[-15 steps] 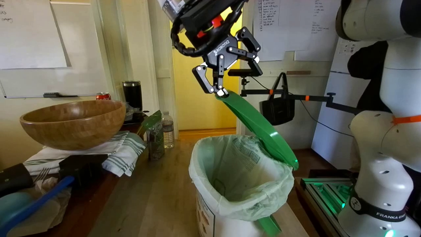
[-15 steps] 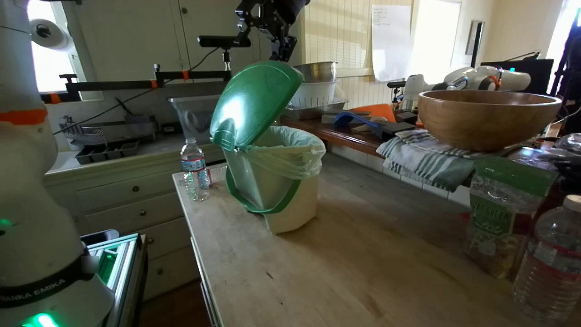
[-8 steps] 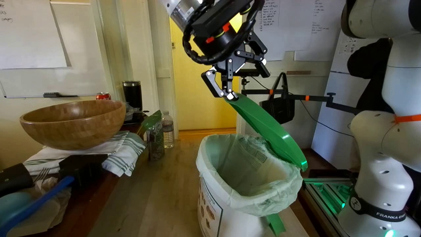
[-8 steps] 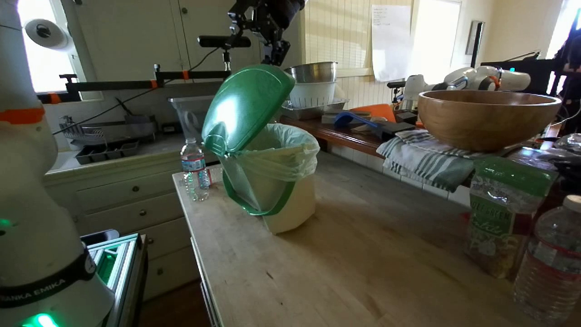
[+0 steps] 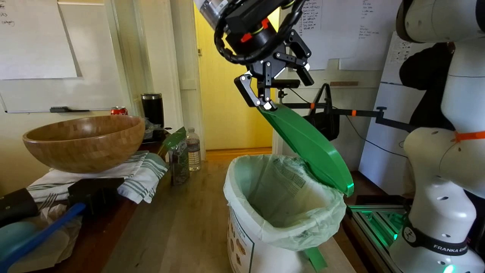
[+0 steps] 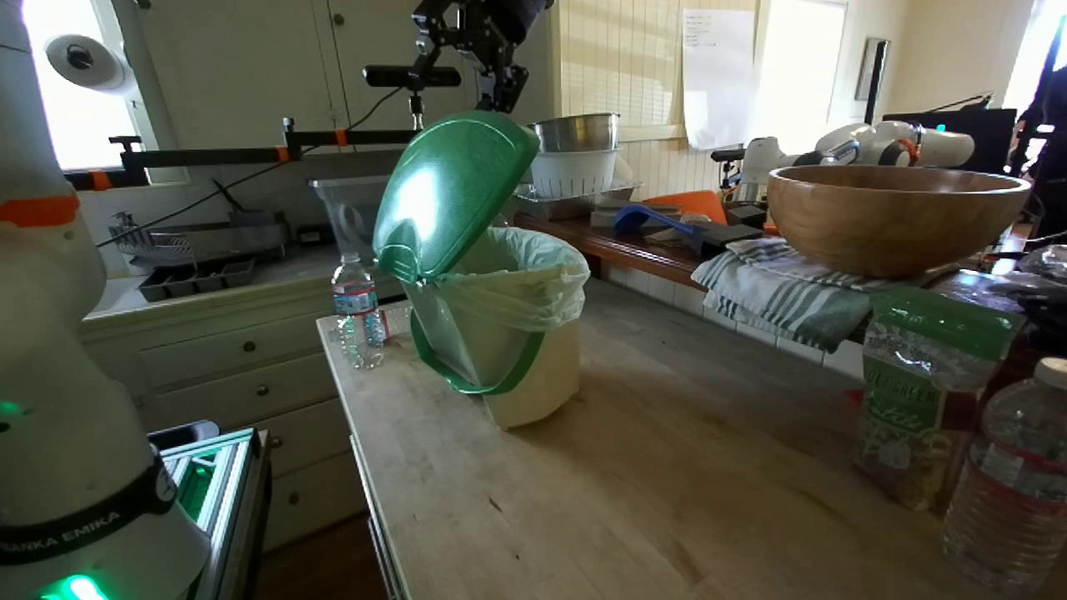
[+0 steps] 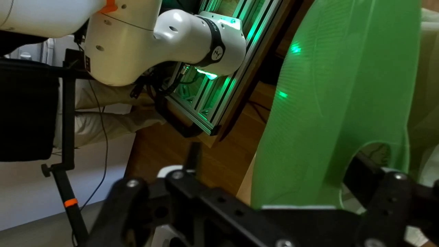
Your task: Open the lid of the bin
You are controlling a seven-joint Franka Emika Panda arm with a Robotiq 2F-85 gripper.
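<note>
Leaning steeply over the white bin [image 5: 271,261], the green lid [image 5: 305,144] has, in an exterior view, its low edge at the right of the rim and its high edge up by the hand [image 5: 288,93]. The hand's fingers [image 5: 306,77] are spread wide, one touching that raised edge, the other apart from it to the right (in the wrist view, a finger shows at a rounded hole in the green plastic; how deep, I cannot tell). A pale liner [image 5: 261,223] folds over the rim, and a printed label [image 5: 240,244] shows on the bin's wall below it. The bin stands on the wooden bench [image 5: 178,212]; farther left, a wooden bowl [image 5: 85,146] rests on a striped towel [image 5: 147,174].
</note>
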